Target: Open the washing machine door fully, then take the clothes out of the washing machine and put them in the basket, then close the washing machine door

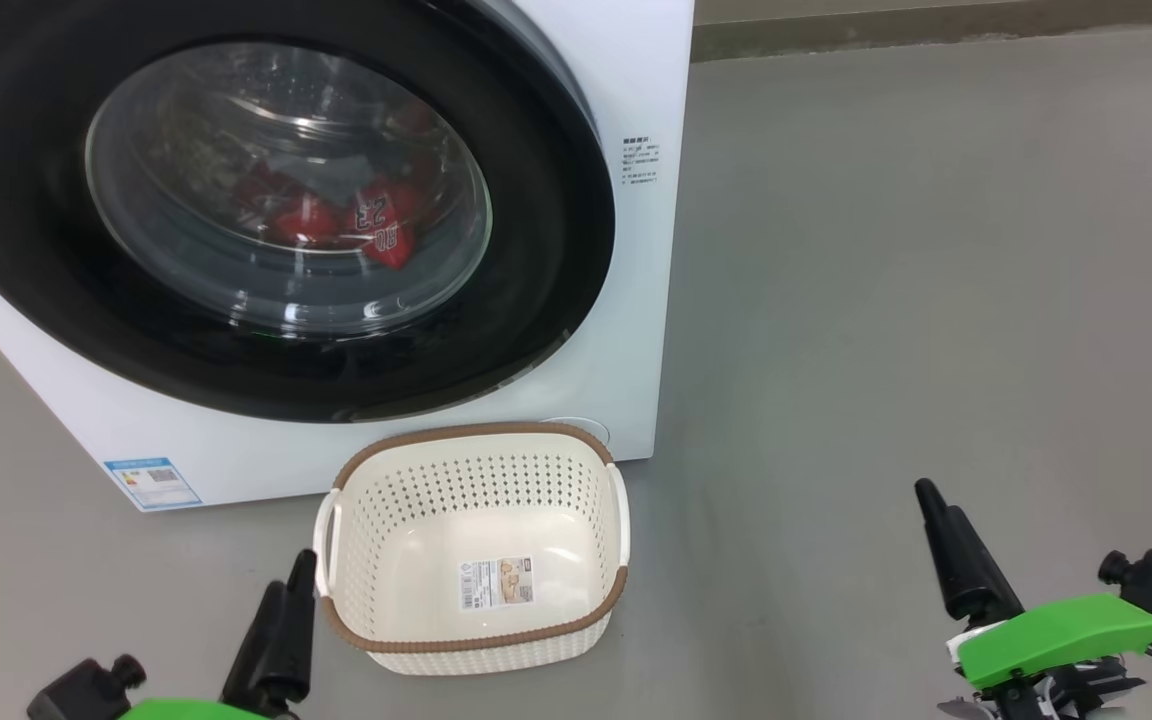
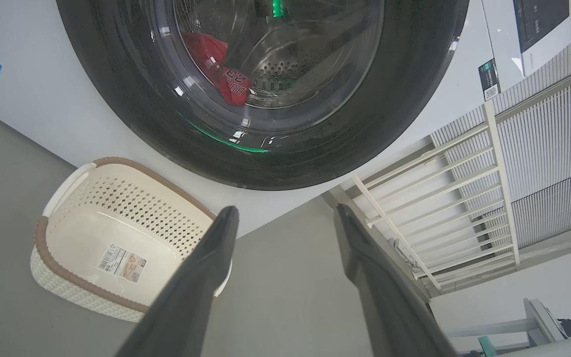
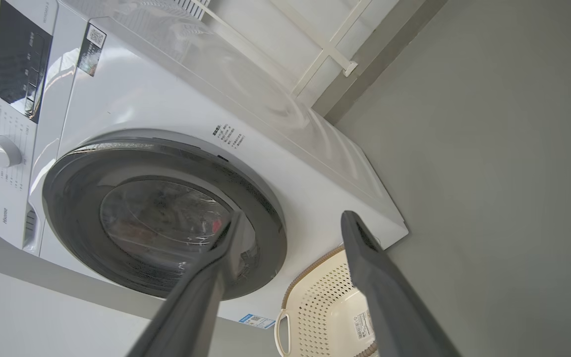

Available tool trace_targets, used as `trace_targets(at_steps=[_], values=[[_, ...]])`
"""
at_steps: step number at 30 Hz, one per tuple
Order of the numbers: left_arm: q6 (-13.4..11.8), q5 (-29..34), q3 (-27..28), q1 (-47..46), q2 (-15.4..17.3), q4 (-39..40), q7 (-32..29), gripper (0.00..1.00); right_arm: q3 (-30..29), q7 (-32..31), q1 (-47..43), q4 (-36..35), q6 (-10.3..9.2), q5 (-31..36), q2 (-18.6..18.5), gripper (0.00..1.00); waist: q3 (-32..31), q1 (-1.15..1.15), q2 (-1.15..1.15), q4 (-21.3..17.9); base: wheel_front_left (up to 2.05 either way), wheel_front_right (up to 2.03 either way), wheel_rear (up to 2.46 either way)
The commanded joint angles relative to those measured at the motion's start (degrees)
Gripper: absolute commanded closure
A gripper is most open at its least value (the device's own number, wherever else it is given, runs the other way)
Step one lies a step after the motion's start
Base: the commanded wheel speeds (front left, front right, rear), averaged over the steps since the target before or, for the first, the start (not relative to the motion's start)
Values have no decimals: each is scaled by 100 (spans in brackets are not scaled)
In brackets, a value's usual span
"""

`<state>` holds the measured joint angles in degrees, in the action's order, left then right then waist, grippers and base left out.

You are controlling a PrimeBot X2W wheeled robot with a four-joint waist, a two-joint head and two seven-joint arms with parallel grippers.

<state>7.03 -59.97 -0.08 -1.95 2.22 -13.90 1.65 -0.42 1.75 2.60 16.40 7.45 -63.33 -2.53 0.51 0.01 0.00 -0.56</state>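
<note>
Glossy black rings the washing machine door [image 1: 36, 250], which sits shut against the front of the white washing machine [image 1: 636, 350]; through its bulging glass I can see the clothes [image 1: 376, 225], red with a white 23, lying low in the steel drum. A small blue label [image 1: 151, 483] marks the machine's lower corner; up top, in the right wrist view, there is a dark control panel [image 3: 18, 64] and a round knob [image 3: 3, 151]. The basket [image 1: 476, 435] stands upright on the grey floor [image 1: 936, 250] just before the machine's lower right part, a paper label showing on its bottom. The left end effector [image 2: 285, 213] hangs low beside the basket's left handle, its two dark fingers spread wide and holding nothing; the right end effector [image 3: 293, 215] is well off to the basket's right over the floor, fingers likewise wide apart and holding nothing. A white slatted railing [image 2: 444, 198] stands beyond the machine.
</note>
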Motion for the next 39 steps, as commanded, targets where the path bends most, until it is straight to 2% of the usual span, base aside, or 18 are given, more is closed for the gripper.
trace_targets(at_steps=[1, 13, 39], values=[[21, 290, 96, -261, 39, 208, 82, 0, 132, 81, 243, -170, 2, 290, -98, 0, 0, 0, 0, -3, 0, 0, 0], [15, 1168, 86, -251, 25, 240, 269, 0, 341, 267, 304, -134, 2, 1064, -161, 0, -6, 0, 0, -14, 0, 0, 0], [-24, 2668, 115, -323, 39, 96, 711, 0, 706, 706, 409, -126, 3, 2670, -263, 0, -72, 0, 0, -14, 0, 0, 0]])
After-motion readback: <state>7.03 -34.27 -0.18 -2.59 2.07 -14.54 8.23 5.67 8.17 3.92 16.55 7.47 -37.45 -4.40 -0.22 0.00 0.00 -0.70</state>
